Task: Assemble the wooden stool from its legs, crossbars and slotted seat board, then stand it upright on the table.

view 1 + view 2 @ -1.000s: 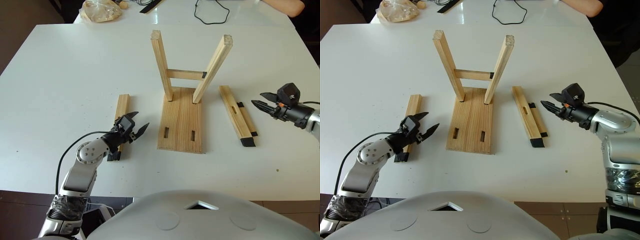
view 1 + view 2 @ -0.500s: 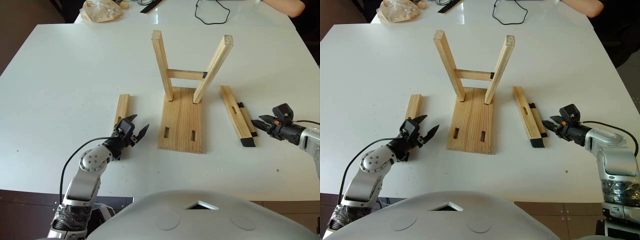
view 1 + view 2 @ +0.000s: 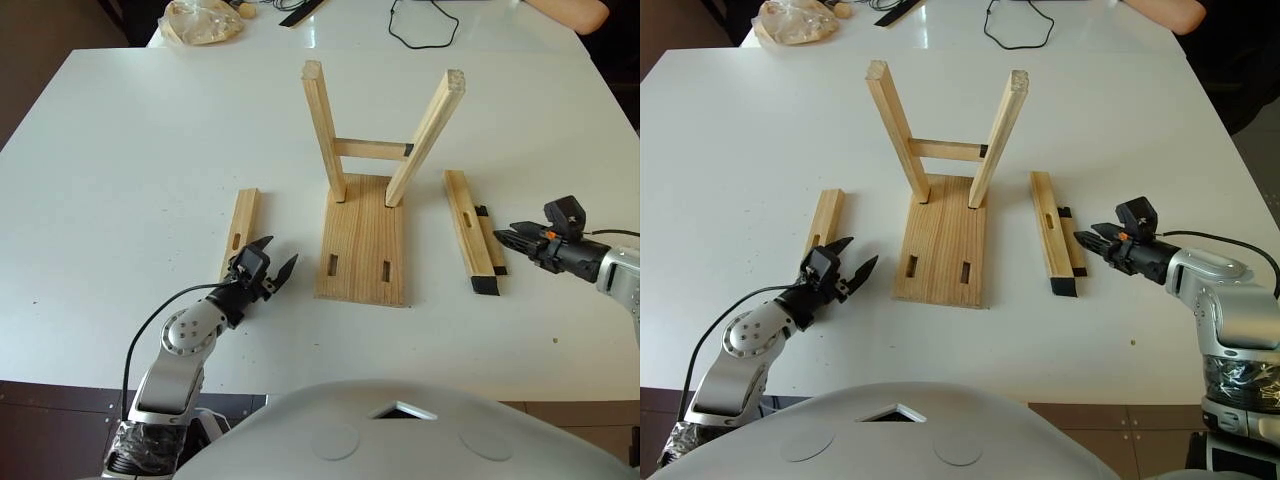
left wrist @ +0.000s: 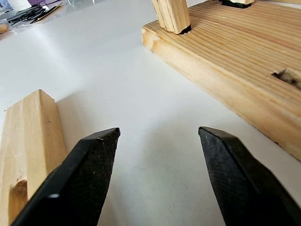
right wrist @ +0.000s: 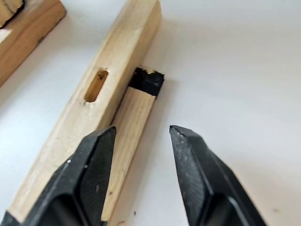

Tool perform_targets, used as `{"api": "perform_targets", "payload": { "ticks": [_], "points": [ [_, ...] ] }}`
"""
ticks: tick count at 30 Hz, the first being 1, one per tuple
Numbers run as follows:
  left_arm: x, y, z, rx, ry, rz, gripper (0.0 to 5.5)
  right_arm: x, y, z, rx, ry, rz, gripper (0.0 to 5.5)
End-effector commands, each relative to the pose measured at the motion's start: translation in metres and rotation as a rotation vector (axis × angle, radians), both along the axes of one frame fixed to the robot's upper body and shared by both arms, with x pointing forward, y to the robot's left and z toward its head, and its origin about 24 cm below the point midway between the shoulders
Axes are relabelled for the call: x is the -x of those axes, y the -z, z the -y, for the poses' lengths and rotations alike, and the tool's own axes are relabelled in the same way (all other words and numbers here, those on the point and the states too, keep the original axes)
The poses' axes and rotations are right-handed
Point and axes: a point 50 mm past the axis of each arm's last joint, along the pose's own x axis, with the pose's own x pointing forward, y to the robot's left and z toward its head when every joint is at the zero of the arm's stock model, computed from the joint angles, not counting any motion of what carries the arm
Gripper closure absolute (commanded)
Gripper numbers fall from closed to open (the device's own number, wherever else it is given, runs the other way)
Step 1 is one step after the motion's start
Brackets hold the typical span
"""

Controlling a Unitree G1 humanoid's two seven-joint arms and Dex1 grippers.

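The slotted seat board (image 3: pixel 360 245) lies flat on the table with two legs (image 3: pixel 324 130) standing in its far slots, joined by a crossbar (image 3: pixel 372 150). One loose leg (image 3: pixel 241 225) lies left of the board. My left gripper (image 3: pixel 272 268) is open just beyond that leg's near end, between leg (image 4: pixel 30 141) and board (image 4: pixel 235 66). A second loose leg (image 3: pixel 467 230) and a black-tipped crossbar (image 3: pixel 491 238) lie right of the board. My right gripper (image 3: pixel 514 235) is open, low beside that crossbar (image 5: pixel 136 110), holding nothing.
A bag (image 3: pixel 202 20) and a black cable (image 3: pixel 425 25) sit at the table's far edge. White tabletop stretches wide to the far left and far right of the parts.
My left gripper stayed about where it was, beside the left leg's end. My right gripper dropped toward the right leg and crossbar, whose near ends shifted slightly toward the board.
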Motion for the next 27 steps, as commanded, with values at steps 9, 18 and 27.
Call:
{"api": "perform_targets", "payload": {
  "ticks": [9,18,27],
  "points": [
    [0.001,-0.005,-0.003,-0.005,-0.006,-0.005,2.41,0.024,0.014,-0.014,0.003,-0.066,-0.062,3.39],
    [0.005,-0.003,0.0,-0.005,-0.017,-0.013,2.41,0.026,0.018,-0.008,0.123,-0.142,-0.052,3.39],
    [0.001,-0.004,-0.003,-0.016,-0.021,-0.008,2.41,0.022,0.02,-0.007,0.111,-0.144,-0.025,4.07]
  ]
}}
